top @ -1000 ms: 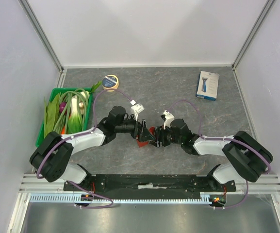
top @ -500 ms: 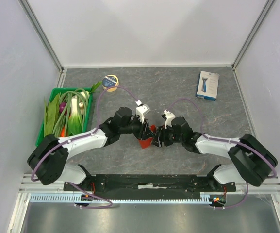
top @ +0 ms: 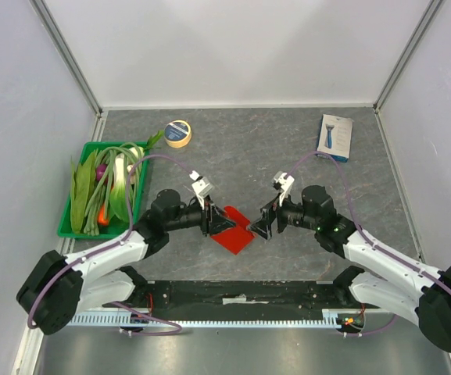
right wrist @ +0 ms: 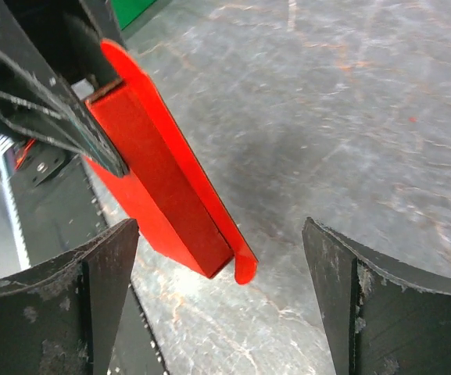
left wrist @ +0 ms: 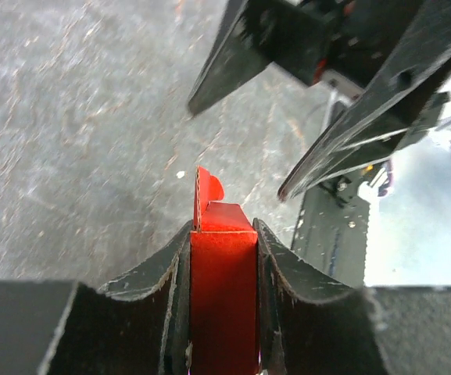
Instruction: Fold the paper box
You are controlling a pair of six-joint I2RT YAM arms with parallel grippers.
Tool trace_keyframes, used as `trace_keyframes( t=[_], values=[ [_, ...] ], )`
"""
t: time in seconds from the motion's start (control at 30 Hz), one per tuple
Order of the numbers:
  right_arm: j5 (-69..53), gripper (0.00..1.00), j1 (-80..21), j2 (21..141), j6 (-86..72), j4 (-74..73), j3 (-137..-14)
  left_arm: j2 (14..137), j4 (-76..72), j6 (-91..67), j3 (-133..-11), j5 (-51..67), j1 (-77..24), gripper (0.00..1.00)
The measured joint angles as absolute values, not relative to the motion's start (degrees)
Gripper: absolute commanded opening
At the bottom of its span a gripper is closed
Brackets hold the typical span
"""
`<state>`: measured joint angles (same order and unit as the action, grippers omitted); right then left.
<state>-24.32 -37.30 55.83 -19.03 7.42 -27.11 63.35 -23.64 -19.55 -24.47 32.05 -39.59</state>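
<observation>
The paper box (top: 235,233) is a glossy red cardboard piece, partly folded into a narrow sleeve with a rounded tab at its end. My left gripper (top: 216,222) is shut on one end of it; in the left wrist view the red box (left wrist: 223,297) fills the gap between both fingers of the left gripper (left wrist: 223,228). The box's free end (right wrist: 166,191) slants down toward the table, in front of my right gripper (right wrist: 219,230). That right gripper (top: 261,226) stands wide open just right of the box, touching nothing.
A green tray (top: 67,231) of leafy vegetables sits at the left edge. A roll of tape (top: 178,133) lies behind it. A white-and-blue retail box (top: 334,137) lies at the back right. Walls close in the left, right and far sides.
My left gripper has closed on the red box. The right gripper has opened and risen, and the box has swung out to slant across the gap between them.
</observation>
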Motion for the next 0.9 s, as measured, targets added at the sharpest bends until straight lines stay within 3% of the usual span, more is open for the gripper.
trace_keyframes(
  t=[0.23, 0.5, 0.53, 0.57, 0.63, 0.67, 0.73, 0.9],
  values=[
    [-39.92, 0.9, -38.24, 58.48, -19.42, 11.49, -27.05, 61.41, -41.12, -26.2, -20.27, 42.37, -38.72, 0.24],
    [-42.13, 0.54, -41.41, 60.05, -19.09, 11.7, -27.49, 63.46, -51.55, -30.68, -20.25, 46.72, -38.52, 0.25],
    [-41.89, 0.47, -41.41, 59.96, -19.22, 11.6, -27.59, 63.61, -51.83, -30.7, -20.25, 46.59, -38.37, 0.33],
    [-41.5, 0.32, -41.43, 59.9, -19.0, 11.42, -27.86, 63.77, -51.96, -30.68, -20.25, 46.28, -38.24, 0.4],
    [-41.32, 0.18, -41.67, 59.92, -18.09, 9.43, -29.17, 63.83, -51.72, -30.61, -20.21, 44.47, -38.06, 0.6],
    [-41.01, 0.15, -42.04, 60.03, -17.26, 8.43, -29.98, 63.77, -51.27, -30.7, -20.14, 42.83, -37.89, 0.63],
    [-37.89, 0.21, -42.26, 60.95, -15.97, 6.35, -31.62, 62.92, -49.52, -30.59, -19.73, 38.89, -37.78, 0.73],
    [-29.04, 0.22, -42.44, 66.74, -12.71, 3.09, -34.46, 53.45, -34.09, -30.94, -17.96, 21.89, -37.41, 0.81]
  ],
)
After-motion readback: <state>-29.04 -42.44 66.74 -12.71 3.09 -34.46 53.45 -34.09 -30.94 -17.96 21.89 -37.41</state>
